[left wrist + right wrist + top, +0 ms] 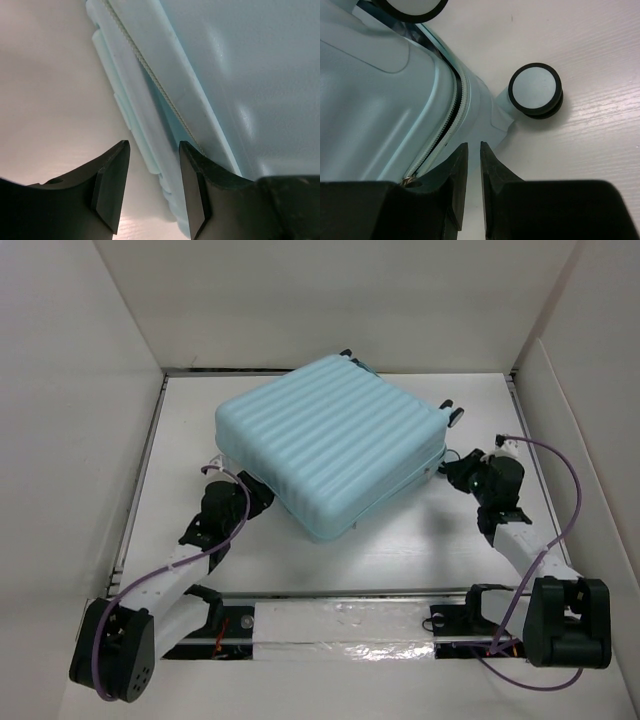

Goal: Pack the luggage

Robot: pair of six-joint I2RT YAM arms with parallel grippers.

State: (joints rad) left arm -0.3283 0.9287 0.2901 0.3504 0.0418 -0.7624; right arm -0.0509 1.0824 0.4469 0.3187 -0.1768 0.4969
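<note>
suitcase (pixel 335 440) lies flat on the bench (pixel 400 560), ribbed shell up, lid down on the base, turned cornerwise. one arm at either side of it. all places below are taken off the suitcase.

left tool (pixel 258 498): at its near-left edge. jaws partly open, holding nothing. in the wrist view a raised strip of the shell's edge runs up between the fingers (pixel 112 185). i can't tell if either one touches it.

right tool (pixel 452 468): at its wheel end, by the corner. jaws parted only a crack, nothing between them. a small metal ring (pixel 409 181), probably the zipper pull, sits against one finger, outside the gap.

contents: can't see any, the lid covers everything. along that corner the zipper (pixel 447 117) shows a dark gap between its rows of teeth, so i judge it not run shut there.

risks, my read:
- right tool could close beside the ring and miss it, since the ring is off to one side of the gap.
- hauling the pull round the corner may drag the whole suitcase, because the left tool grips nothing to brace it.
- wheel (pixel 535 90) is just beside the right tool, and a sweep along the seam could knock it and swing the suitcase.
</note>
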